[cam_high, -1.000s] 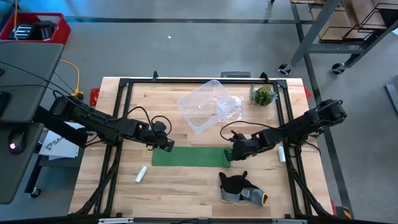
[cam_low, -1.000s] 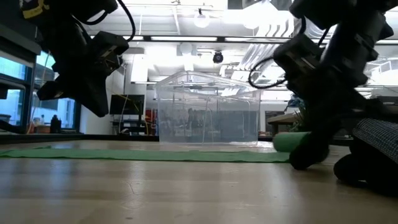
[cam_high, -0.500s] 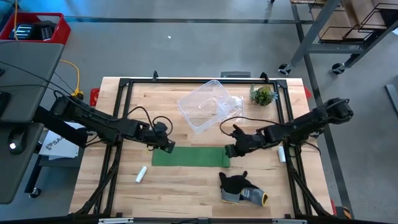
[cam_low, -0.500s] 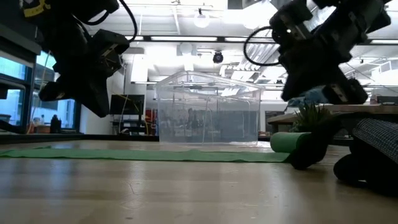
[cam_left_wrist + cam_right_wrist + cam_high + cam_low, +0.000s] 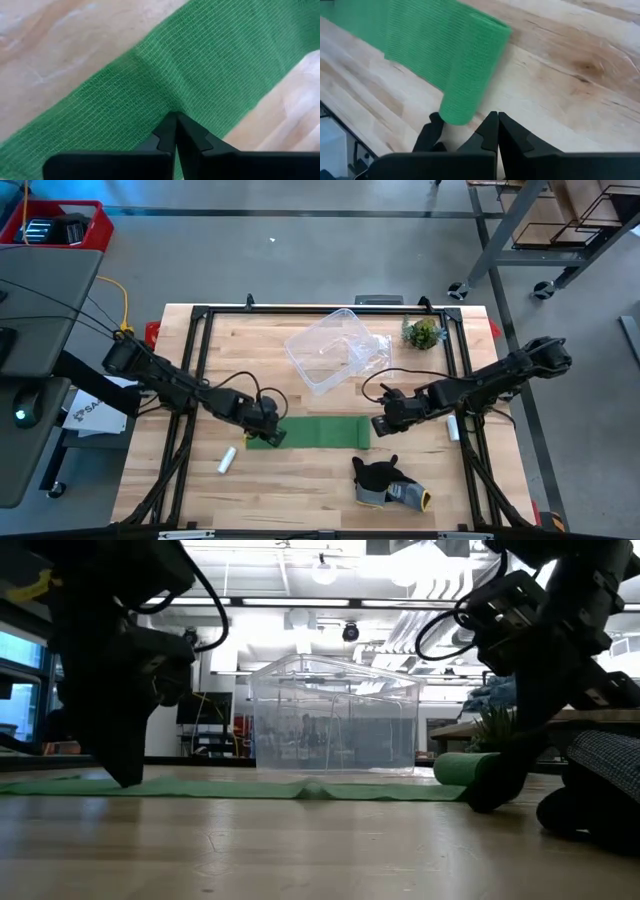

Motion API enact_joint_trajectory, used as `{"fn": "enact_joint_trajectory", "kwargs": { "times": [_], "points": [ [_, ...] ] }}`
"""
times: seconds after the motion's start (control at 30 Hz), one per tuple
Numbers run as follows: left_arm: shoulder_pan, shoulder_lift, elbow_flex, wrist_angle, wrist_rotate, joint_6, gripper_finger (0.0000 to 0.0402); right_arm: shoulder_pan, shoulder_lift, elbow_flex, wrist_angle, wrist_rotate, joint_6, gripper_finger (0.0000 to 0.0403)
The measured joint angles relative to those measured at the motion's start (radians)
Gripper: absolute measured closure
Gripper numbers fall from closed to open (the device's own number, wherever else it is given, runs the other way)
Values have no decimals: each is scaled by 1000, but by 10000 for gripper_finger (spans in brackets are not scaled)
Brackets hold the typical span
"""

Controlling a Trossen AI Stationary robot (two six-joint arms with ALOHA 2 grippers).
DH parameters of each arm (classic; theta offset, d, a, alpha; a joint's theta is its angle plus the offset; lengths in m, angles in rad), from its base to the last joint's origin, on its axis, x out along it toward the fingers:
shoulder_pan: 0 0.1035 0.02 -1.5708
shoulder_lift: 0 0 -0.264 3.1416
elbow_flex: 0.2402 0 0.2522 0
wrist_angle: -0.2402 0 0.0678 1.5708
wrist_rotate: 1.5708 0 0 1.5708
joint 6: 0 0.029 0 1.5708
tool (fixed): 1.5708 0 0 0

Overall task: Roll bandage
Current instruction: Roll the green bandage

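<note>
Judging from how the bandage (image 5: 318, 432) lies, the rolling has only begun: it is a bright green strip lying flat on the wooden table (image 5: 300, 480), between the two arms, and only its end toward the right arm is wound into a short roll (image 5: 466, 768). In the right wrist view this rolled end (image 5: 470, 85) is a small cylinder resting on the wood, with the flat part running away from it. The right gripper (image 5: 381, 425) stands just beside this roll, on the side away from the strip; its two fingers are pressed together with nothing between them, and whether they touch the roll I cannot tell. The left gripper (image 5: 268, 436) is down at the opposite, free end of the strip; its fingers are also closed against each other, tips on the green fabric (image 5: 200, 70), so it seems to pin the bandage to the table and not to pinch it. A small fold (image 5: 312, 788) rises near the middle of the strip in the low view. Most of the length is not yet rolled, so I think the larger part of the task remains. The clear plastic container (image 5: 335, 350), the dark glove (image 5: 388, 483) and the small white cylinder (image 5: 227, 460) lie apart from the bandage and are not touched.
</note>
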Motion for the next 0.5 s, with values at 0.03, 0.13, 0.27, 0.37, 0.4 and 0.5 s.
{"fn": "enact_joint_trajectory", "kwargs": {
  "times": [0.03,0.13,0.27,0.37,0.4,0.5],
  "points": [
    [-1,-2,0,-7,-1,0,400,0,0,0,0,6,1,403],
    [-1,-5,1,-28,2,-1,400,0,0,0,-2,7,2,403],
    [3,-7,2,-46,2,0,401,0,1,0,-4,-15,12,403],
    [10,-7,2,-59,4,21,401,0,1,0,-31,-65,34,403],
    [12,-7,2,-62,5,30,401,0,4,0,-46,-73,42,403],
    [19,-7,2,-65,6,66,401,0,21,0,-69,-96,66,403]
  ]
}}
